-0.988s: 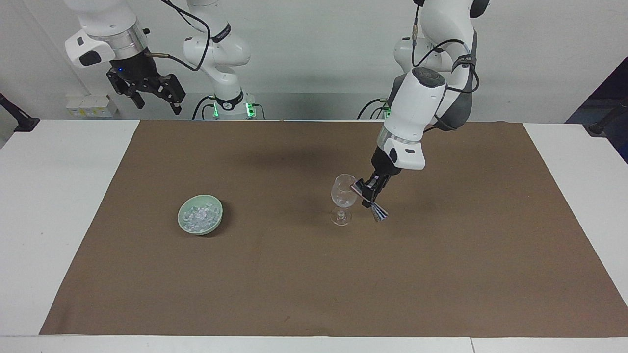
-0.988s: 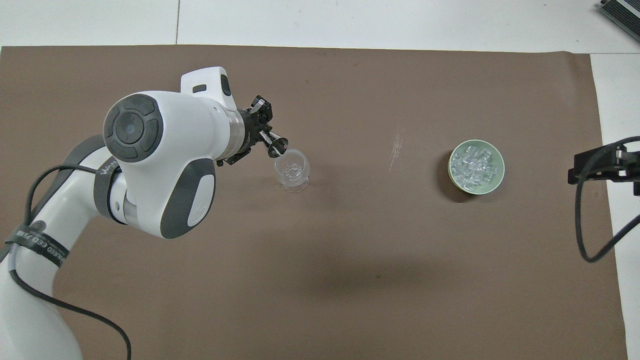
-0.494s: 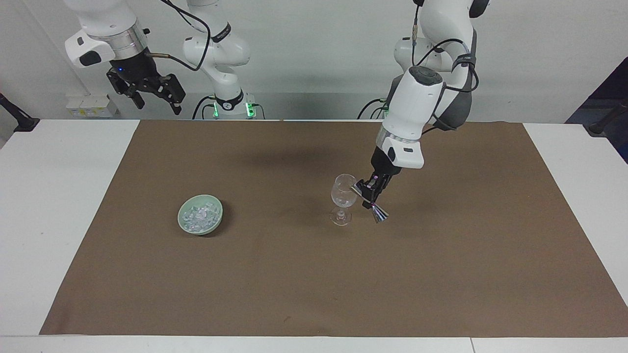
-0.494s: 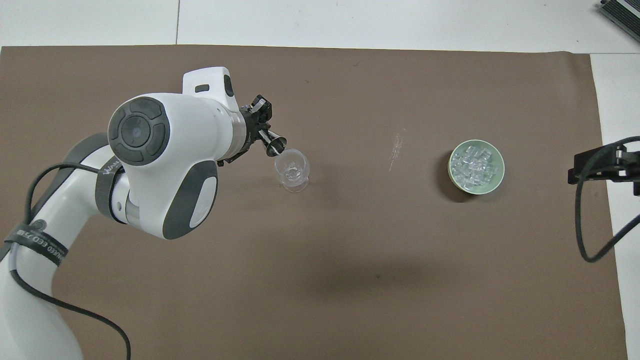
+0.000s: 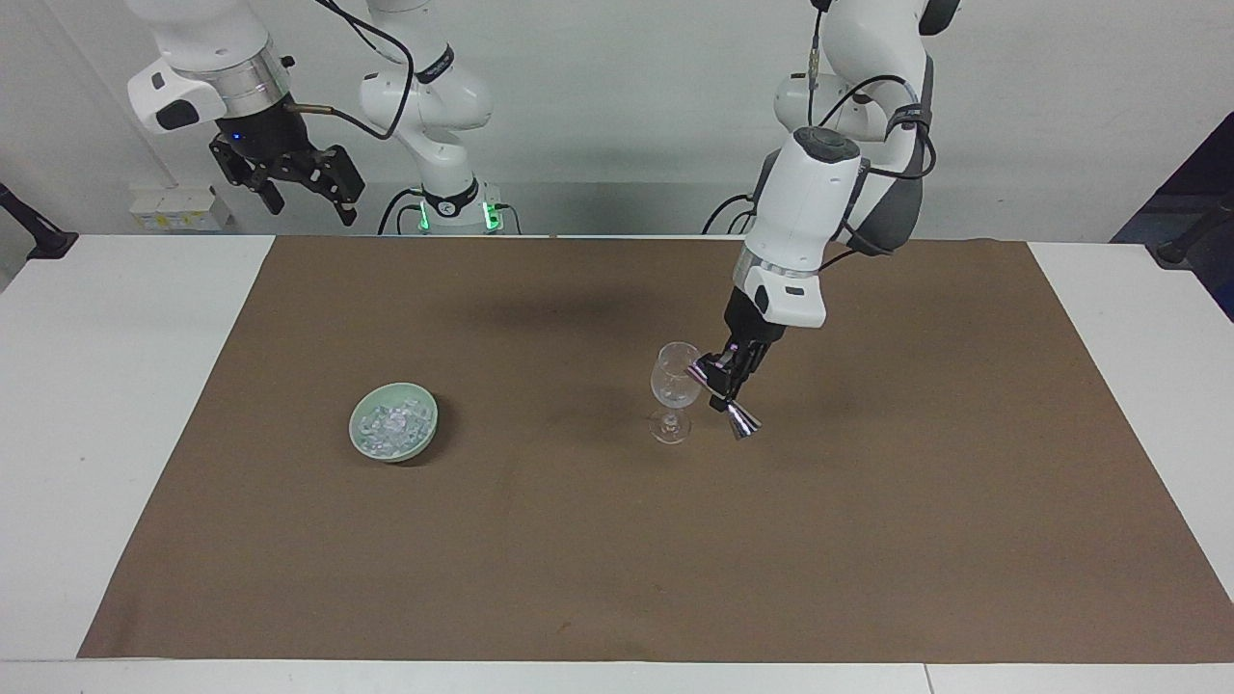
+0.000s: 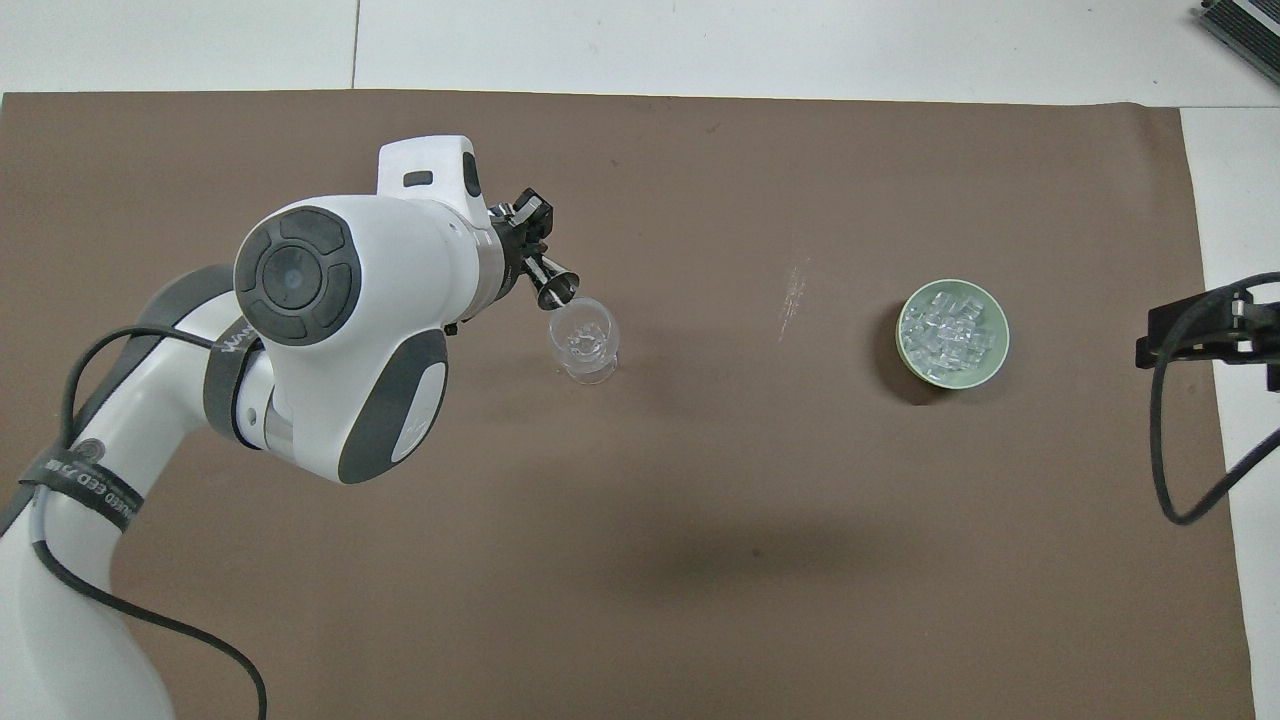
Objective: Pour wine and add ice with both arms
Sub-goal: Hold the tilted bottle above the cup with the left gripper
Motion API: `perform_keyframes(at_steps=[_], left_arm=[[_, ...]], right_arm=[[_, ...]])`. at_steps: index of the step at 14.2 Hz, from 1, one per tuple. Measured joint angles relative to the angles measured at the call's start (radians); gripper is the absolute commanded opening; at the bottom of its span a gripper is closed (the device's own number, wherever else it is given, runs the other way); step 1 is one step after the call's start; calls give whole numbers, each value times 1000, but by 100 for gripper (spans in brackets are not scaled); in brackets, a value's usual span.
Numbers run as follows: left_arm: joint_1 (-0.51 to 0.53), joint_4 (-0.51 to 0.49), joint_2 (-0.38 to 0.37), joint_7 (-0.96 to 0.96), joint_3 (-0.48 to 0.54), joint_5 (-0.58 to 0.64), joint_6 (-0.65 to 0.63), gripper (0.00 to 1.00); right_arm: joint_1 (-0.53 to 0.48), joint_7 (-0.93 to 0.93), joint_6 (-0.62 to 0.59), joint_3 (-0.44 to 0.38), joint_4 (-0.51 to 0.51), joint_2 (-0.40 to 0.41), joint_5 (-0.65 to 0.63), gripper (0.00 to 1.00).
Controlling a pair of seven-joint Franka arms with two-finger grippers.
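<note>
Since 1 second ago the left arm (image 5: 805, 207) has hardly moved its gripper, and the silver jigger (image 5: 725, 397) it carries is tilted much as before, while the glass, the bowl and the right arm have kept their places. At this moment the left gripper (image 5: 730, 371) hangs over the brown mat (image 5: 617, 540) just beside the wine glass (image 5: 674, 390), its fingers clamped on the waist of the jigger. This double-coned measure is tilted, with 1 mouth at the glass rim and the other cone pointing down toward the mat on the left arm's side of the glass. From overhead the upper mouth of the jigger (image 6: 553, 287) sits at the edge of the wine glass (image 6: 584, 340). That glass stands upright on the mat near the table's middle. Toward the right arm's end, well apart from the glass, a pale green bowl (image 5: 393, 434) holds the ice (image 5: 390, 425), a glittering heap of clear chunks (image 6: 947, 331). Waiting high above the table edge at its own end, the right gripper (image 5: 304, 188) has its 2 fingers spread wide apart and holds nothing.
</note>
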Motion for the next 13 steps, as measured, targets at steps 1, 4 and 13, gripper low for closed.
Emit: perform_keyframes(at_steps=[1, 4, 13], left_arm=[[-1, 0, 0, 0, 0, 5, 3, 0], [-6, -1, 2, -1, 0, 16, 13, 0], [-11, -5, 3, -4, 0, 76, 29, 0]], right_arm=[[0, 0, 0, 0, 0, 0, 0, 100], [0, 0, 0, 0, 0, 0, 0, 100], [0, 0, 0, 0, 0, 0, 0, 100]])
